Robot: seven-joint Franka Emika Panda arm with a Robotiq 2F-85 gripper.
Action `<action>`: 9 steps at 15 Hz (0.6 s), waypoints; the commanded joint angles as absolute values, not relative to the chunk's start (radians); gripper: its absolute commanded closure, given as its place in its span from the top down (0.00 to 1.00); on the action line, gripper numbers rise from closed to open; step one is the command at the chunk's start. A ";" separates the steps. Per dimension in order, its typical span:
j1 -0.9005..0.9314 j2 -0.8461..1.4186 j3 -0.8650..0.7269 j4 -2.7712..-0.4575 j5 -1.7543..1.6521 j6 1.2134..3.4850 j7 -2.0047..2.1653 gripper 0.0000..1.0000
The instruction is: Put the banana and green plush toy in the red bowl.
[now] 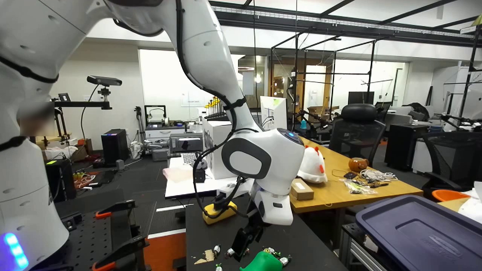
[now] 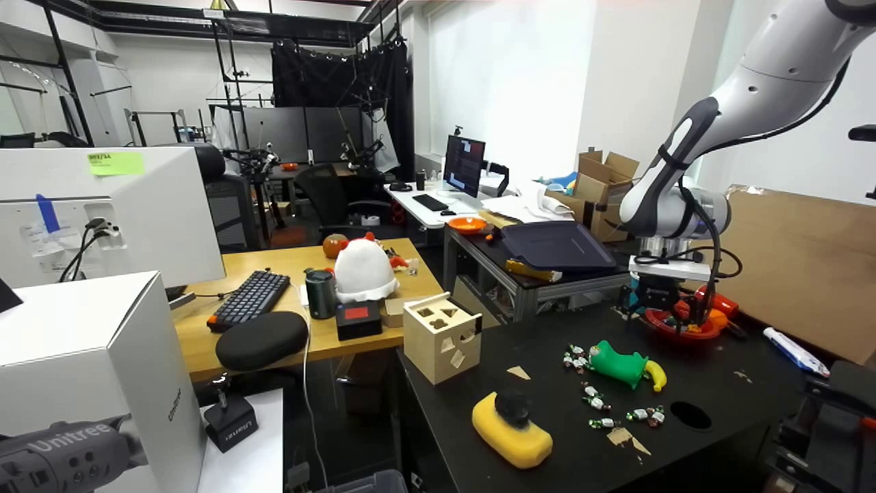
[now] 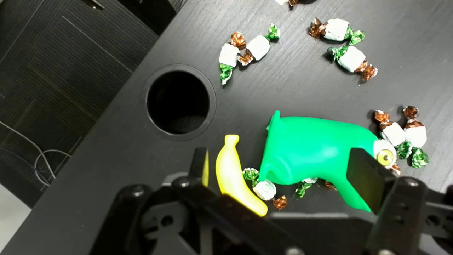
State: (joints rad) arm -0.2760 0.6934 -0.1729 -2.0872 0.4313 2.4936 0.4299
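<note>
The yellow banana (image 3: 230, 170) lies on the black table beside the tail end of the green toy (image 3: 311, 148), which has a white and yellow eye. Both also show in an exterior view, the banana (image 2: 657, 376) and the green toy (image 2: 616, 365). In an exterior view only the toy's top (image 1: 263, 262) shows. My gripper (image 3: 285, 171) is open and empty above them, its fingers wide apart over the banana side and the toy's head. The red bowl (image 2: 692, 335) stands behind my gripper (image 2: 664, 311) in an exterior view and is out of the wrist view.
Several wrapped candies (image 3: 350, 58) lie around and partly under the toy. A round hole (image 3: 178, 102) opens in the table near the banana. A yellow block with a black top (image 2: 513, 435) and a wooden shape box (image 2: 441, 339) stand farther along. A red cylinder (image 2: 718, 301) lies by the bowl.
</note>
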 commanded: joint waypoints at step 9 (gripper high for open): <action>-0.266 0.700 -0.183 -2.084 0.419 2.499 0.402 1.00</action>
